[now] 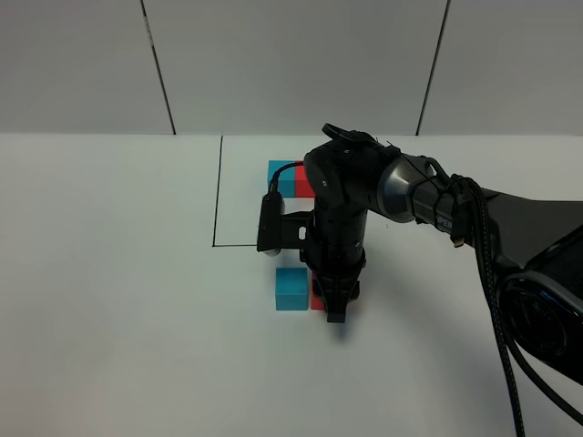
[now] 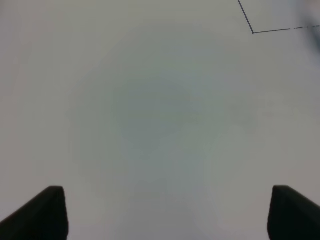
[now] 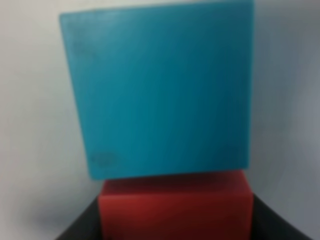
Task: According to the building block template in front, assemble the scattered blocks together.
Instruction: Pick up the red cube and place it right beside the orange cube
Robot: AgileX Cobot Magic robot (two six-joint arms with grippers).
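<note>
In the high view the right arm reaches across the middle of the white table point(image 1: 109, 273), and the right gripper point(image 1: 333, 309) points straight down at the two scattered blocks. The red cube point(image 1: 316, 297) sits between the dark fingers point(image 3: 75, 227). In the right wrist view they lie against both of its sides, so this hand is closed on the red cube. The cyan cube point(image 1: 291, 289) stands on the table at 9 o'clock from the red cube. The two are side by side and seem to touch. In the right wrist view the cyan cube fills most of the picture, directly beyond the red one.

The building block template point(image 1: 291, 179) lies at 12 o'clock from this pair, well apart from it, with its cyan half at 9 o'clock and its red half at 3 o'clock. The arm partly covers the red half. The template is inside the corner drawn by a thin black line point(image 1: 220, 191).

The left gripper point(image 2: 170, 215) hangs over bare table with its two fingertips point(image 2: 50, 215) far from each other and nothing between them.
</note>
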